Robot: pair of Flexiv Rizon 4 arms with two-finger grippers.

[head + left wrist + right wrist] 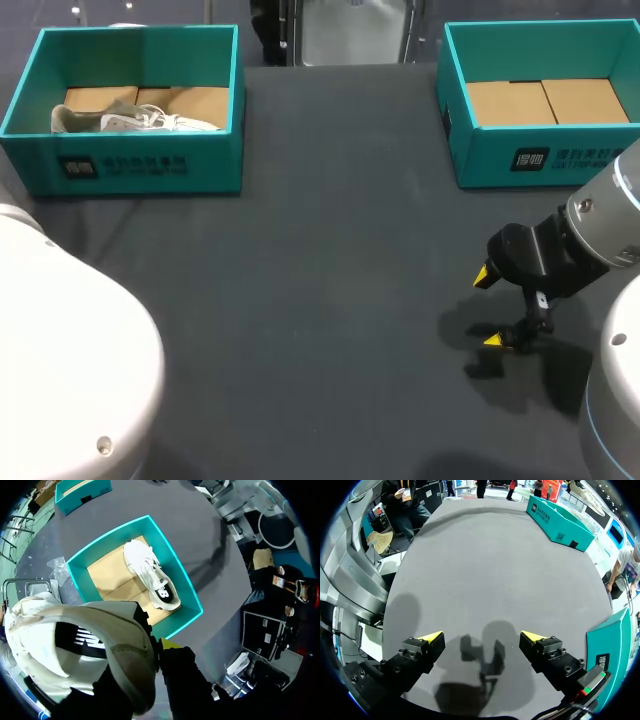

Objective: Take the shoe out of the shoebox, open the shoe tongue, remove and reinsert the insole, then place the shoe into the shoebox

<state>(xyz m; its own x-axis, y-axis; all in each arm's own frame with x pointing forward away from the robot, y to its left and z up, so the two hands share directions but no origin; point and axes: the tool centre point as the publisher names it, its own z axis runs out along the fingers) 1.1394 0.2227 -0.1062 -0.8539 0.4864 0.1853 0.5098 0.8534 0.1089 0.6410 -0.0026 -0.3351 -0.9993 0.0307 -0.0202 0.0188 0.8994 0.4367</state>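
My right gripper (489,308) hangs low over the near-right table (330,300), jaws wide apart and empty. My left gripper (162,647) sits high above the left shoebox (186,597). A grey-white sneaker (85,645) is held in its jaws. Another sneaker (150,575) lies in that box.

Dark grey table (330,260), teal shoebox (150,162) at far left; second teal box (500,160) at far right

One shoe (140,122) in left shoebox (130,165)

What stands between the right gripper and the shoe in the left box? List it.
Nothing visible lies on the table between the right gripper and the shoe. Only the near wall of the box stands in the way, since the shoe lies inside; coming from above would likely clear it.
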